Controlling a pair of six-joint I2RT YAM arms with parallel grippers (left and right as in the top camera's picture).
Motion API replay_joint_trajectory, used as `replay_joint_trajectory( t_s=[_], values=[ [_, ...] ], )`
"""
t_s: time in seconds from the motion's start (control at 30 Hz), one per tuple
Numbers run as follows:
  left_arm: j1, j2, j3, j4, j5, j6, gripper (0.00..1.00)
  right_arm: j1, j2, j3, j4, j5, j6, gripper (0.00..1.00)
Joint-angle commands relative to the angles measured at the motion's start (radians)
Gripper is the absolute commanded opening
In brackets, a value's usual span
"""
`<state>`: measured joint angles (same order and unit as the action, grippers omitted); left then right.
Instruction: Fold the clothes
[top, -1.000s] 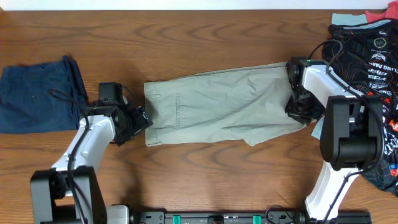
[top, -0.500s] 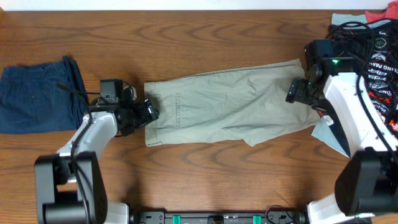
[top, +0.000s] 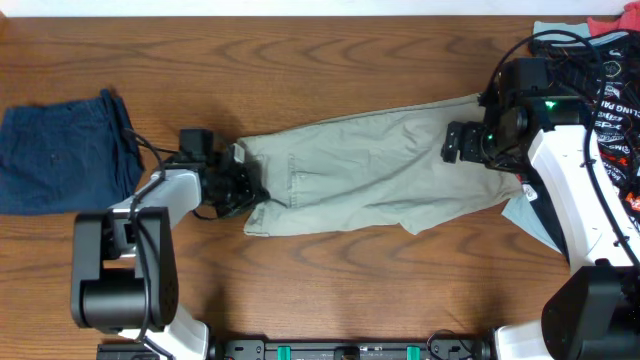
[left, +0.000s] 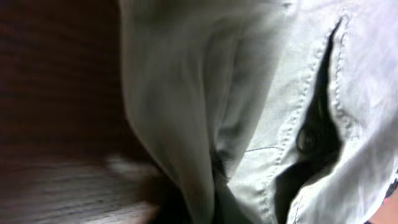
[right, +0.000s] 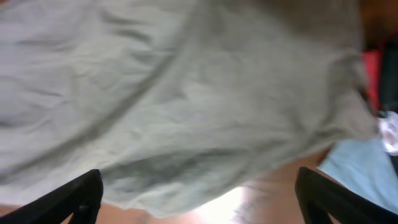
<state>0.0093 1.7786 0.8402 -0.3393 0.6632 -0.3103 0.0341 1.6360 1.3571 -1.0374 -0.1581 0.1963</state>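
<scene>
The khaki shorts (top: 370, 170) lie flat across the middle of the table, waist to the left and leg ends to the right. My left gripper (top: 242, 186) is shut on the waist edge, which is bunched and pulled in there. In the left wrist view the cloth (left: 186, 93) fills the right of the frame, the fly button (left: 305, 140) shows, and a fold runs down into my left gripper (left: 208, 208). My right gripper (top: 462, 143) hovers over the leg end, open. In the right wrist view its fingertips (right: 81, 196) stand wide apart over the khaki cloth (right: 186, 93), nothing between them.
A dark navy garment (top: 60, 160) lies at the far left. A black printed jersey (top: 610, 110) is heaped at the right edge, with a pale blue cloth (top: 530, 215) under the right arm. Bare wooden table (top: 350, 290) shows in front of the shorts.
My left gripper has moved right onto the waist edge and shut on it, dragging that edge right. My right gripper has opened, let go of the leg end and shifted up-left.
</scene>
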Motion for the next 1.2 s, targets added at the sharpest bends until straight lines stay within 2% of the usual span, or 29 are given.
replay_joint_trajectory(
  t_s=[0.0,0.03,0.1,0.13,0.17,0.2,0.4,0.57,0.7,0.83,1.03,1.17],
  values=[
    [-0.004,0.006,-0.023,-0.015,-0.02,0.007,0.06,0.002,-0.014,-0.001,0.009,-0.084,-0.037,0.85],
    [-0.002,-0.005,-0.022,-0.016,-0.019,0.007,0.06,0.009,-0.014,-0.005,0.014,-0.085,-0.037,0.74],
    [0.004,-0.03,-0.016,-0.031,-0.02,0.007,0.06,0.028,-0.014,-0.019,0.031,-0.087,-0.037,0.37],
    [0.009,-0.047,-0.006,-0.051,-0.024,0.007,0.06,0.04,-0.014,-0.029,0.041,-0.087,-0.037,0.22],
    [0.014,-0.067,0.006,-0.081,-0.03,0.007,0.06,0.055,-0.014,-0.041,0.055,-0.087,-0.037,0.13],
    [0.019,-0.083,0.019,-0.111,-0.043,0.006,0.06,0.071,-0.014,-0.055,0.072,-0.086,-0.037,0.1],
    [0.022,-0.212,0.152,-0.387,-0.186,0.006,0.06,0.185,-0.014,-0.204,0.282,-0.127,0.035,0.02],
    [0.022,-0.297,0.266,-0.529,-0.189,0.006,0.06,0.304,-0.012,-0.364,0.528,-0.28,0.074,0.01],
    [0.022,-0.352,0.339,-0.613,-0.153,-0.008,0.06,0.43,0.012,-0.461,0.688,-0.295,0.172,0.01],
    [0.022,-0.412,0.38,-0.623,-0.006,-0.011,0.06,0.57,0.086,-0.494,0.819,-0.306,0.235,0.01],
    [0.022,-0.483,0.385,-0.574,0.003,-0.082,0.06,0.735,0.227,-0.493,0.995,-0.362,0.28,0.02],
    [0.022,-0.517,0.389,-0.563,0.008,-0.1,0.06,0.758,0.264,-0.493,1.068,-0.362,0.283,0.02]
  ],
)
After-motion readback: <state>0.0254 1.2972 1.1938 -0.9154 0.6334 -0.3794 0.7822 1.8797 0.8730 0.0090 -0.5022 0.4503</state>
